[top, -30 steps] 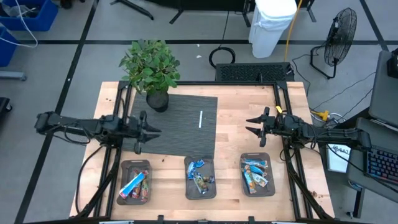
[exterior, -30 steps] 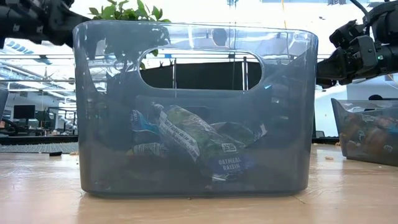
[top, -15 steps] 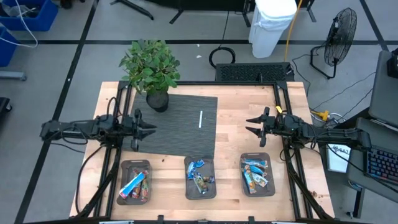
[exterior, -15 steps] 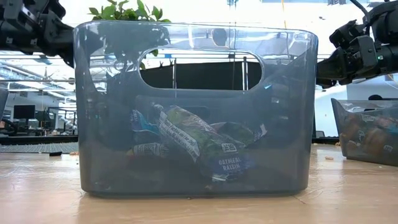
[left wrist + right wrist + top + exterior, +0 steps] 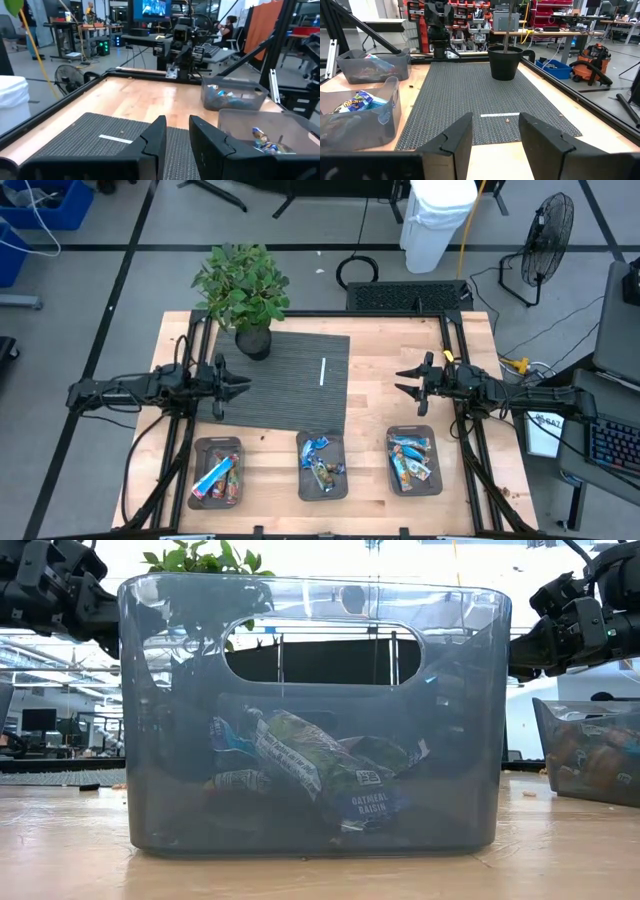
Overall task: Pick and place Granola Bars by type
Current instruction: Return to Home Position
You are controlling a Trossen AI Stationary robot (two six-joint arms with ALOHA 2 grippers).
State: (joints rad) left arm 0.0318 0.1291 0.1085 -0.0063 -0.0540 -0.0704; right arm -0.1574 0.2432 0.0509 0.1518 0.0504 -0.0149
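Left gripper point(image 5: 243, 387) has drawn back a little toward its own side over the last second; right gripper point(image 5: 404, 386) hasn't budged.

Granola bars point(image 5: 322, 465) all sit in the three clear bins along the near edge of the table point(image 5: 270, 470). I see none loose on the mat point(image 5: 290, 395).
- Middle bin point(image 5: 322, 498): blue wrappers plus a darker oatmeal-raisin one, heaped and leaning on each other.
- Left bin point(image 5: 218, 441): red/multicolour next to a blue-and-white one.
- Right bin point(image 5: 414, 430): blue, as far as I can tell.

Left gripper hangs over the mat's left edge, fingers slightly apart, nothing between them. Right gripper hangs over bare wood just right of the mat, fingers partly open, empty.

Risks, my read:
1. The sort may not be clean, since colours look mixed in the left and middle bins. If that counts as a mis-sort, homing now leaves it that way.
2. The left gripper's way home passes near the potted plant point(image 5: 240, 285). A wide swing could clip leaves or tip the pot.
3. Cables point(image 5: 150, 455) loop beside the bins on both sides. A fast retract could snag one and drag a bin.
4. The thin white strip point(image 5: 323, 371) on the mat looks like tape, but I can't tell. If it's a wrapper, one item got missed.
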